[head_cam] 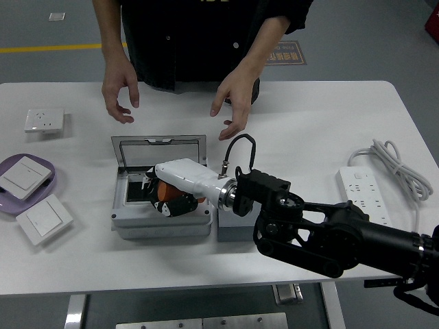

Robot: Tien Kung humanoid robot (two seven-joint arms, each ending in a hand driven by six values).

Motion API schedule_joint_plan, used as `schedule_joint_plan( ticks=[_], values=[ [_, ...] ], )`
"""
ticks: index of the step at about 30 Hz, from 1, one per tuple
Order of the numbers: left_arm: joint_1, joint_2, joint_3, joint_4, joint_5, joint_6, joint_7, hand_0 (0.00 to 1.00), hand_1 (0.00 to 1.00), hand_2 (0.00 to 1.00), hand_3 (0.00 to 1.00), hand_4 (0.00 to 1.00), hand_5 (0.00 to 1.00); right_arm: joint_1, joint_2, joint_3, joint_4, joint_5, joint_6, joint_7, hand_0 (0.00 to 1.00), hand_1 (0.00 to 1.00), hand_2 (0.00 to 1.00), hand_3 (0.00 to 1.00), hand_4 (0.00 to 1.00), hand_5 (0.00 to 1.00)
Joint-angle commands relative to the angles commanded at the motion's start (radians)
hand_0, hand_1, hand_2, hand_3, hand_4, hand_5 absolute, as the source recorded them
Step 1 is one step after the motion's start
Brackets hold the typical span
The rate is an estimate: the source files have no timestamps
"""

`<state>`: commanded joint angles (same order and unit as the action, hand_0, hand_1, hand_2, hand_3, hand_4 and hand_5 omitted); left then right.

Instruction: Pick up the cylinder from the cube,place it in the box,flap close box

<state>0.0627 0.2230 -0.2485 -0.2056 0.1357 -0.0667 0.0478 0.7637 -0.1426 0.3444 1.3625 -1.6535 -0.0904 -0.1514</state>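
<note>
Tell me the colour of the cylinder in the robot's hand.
Orange, seen in the head view: the cylinder sits in the right hand inside the box.

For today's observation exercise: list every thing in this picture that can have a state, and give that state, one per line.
Box: lid open, flap upright at the back.
Cylinder: orange, held inside the box.
Right robot hand: closed on the cylinder.
Cube: grey, nothing on it.
Person's hands: open, raised beyond the box, touching nothing.
</note>
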Motion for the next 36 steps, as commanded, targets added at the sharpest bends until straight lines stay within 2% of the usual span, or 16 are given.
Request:
schedule_joint_plan(
  ticks=[4, 5, 10, 11, 16, 17, 23, 24, 29, 30, 36],
  values=[
    [0.000, 0.000, -0.003, -0.001, 0.003, 0.000, 0.001, 0.670, 0.682, 0.664, 0.686, 0.687, 0.264, 0.004, -0.003, -0.002, -0.001, 0.008, -0.002, 0.004, 0.791, 0.703, 0.679, 0.688, 0.359, 0.205],
    [0.000, 0.000, -0.004, -0.001, 0.003, 0.000, 0.001, 0.669, 0.682, 0.664, 0.685, 0.688, 0.264, 0.005, -0.004, -0.003, -0.001, 0.012, -0.002, 0.006, 0.824, 0.729, 0.704, 0.710, 0.522, 0.161],
    [-0.001, 0.000, -0.008, -0.001, 0.008, 0.000, 0.001, 0.669, 0.682, 0.664, 0.685, 0.688, 0.264, 0.003, -0.002, -0.002, -0.003, 0.022, -0.008, 0.013, 0.824, 0.729, 0.704, 0.710, 0.522, 0.161],
    [-0.001, 0.000, -0.008, -0.001, 0.008, 0.000, 0.001, 0.670, 0.682, 0.663, 0.685, 0.688, 0.264, 0.003, -0.001, -0.001, -0.003, 0.022, -0.009, 0.014, 0.833, 0.727, 0.719, 0.722, 0.594, 0.143],
    [-0.003, 0.000, -0.006, 0.000, -0.002, 0.000, -0.008, 0.670, 0.682, 0.663, 0.685, 0.688, 0.264, 0.002, 0.000, 0.000, -0.005, 0.021, -0.012, 0.019, 0.833, 0.727, 0.719, 0.722, 0.594, 0.143],
    [-0.003, 0.000, -0.005, 0.000, -0.005, 0.000, -0.011, 0.669, 0.682, 0.662, 0.685, 0.688, 0.262, 0.002, -0.001, 0.000, -0.006, 0.021, -0.012, 0.021, 0.839, 0.730, 0.720, 0.731, 0.649, 0.131],
    [-0.004, -0.001, -0.007, 0.000, -0.012, -0.001, -0.025, 0.669, 0.682, 0.662, 0.685, 0.688, 0.262, -0.002, -0.007, 0.003, -0.006, 0.040, -0.020, 0.035, 0.839, 0.730, 0.720, 0.731, 0.649, 0.131],
    [-0.003, -0.001, -0.008, -0.001, -0.010, -0.001, -0.025, 0.669, 0.682, 0.680, 0.704, 0.698, 0.330, -0.005, -0.010, 0.003, -0.003, 0.062, -0.028, 0.043, 0.843, 0.729, 0.721, 0.751, 0.730, 0.154],
    [-0.003, -0.003, -0.023, -0.002, 0.005, -0.001, -0.024, 0.669, 0.682, 0.680, 0.704, 0.698, 0.330, -0.036, -0.042, 0.019, 0.048, 0.209, -0.064, 0.114, 0.843, 0.729, 0.721, 0.751, 0.730, 0.154],
    [-0.003, -0.004, -0.026, -0.002, 0.008, -0.001, -0.024, 0.670, 0.682, 0.679, 0.717, 0.702, 0.388, -0.043, -0.050, 0.026, 0.063, 0.244, -0.068, 0.131, 0.846, 0.733, 0.718, 0.762, 0.873, 0.255],
    [-0.008, -0.005, -0.039, -0.003, 0.023, -0.002, -0.021, 0.669, 0.682, 0.677, 0.718, 0.711, 0.392, -0.058, -0.100, 0.088, 0.176, 0.463, -0.067, 0.204, 0.839, 0.722, 0.703, 0.740, 0.858, 0.270]
  ],
)
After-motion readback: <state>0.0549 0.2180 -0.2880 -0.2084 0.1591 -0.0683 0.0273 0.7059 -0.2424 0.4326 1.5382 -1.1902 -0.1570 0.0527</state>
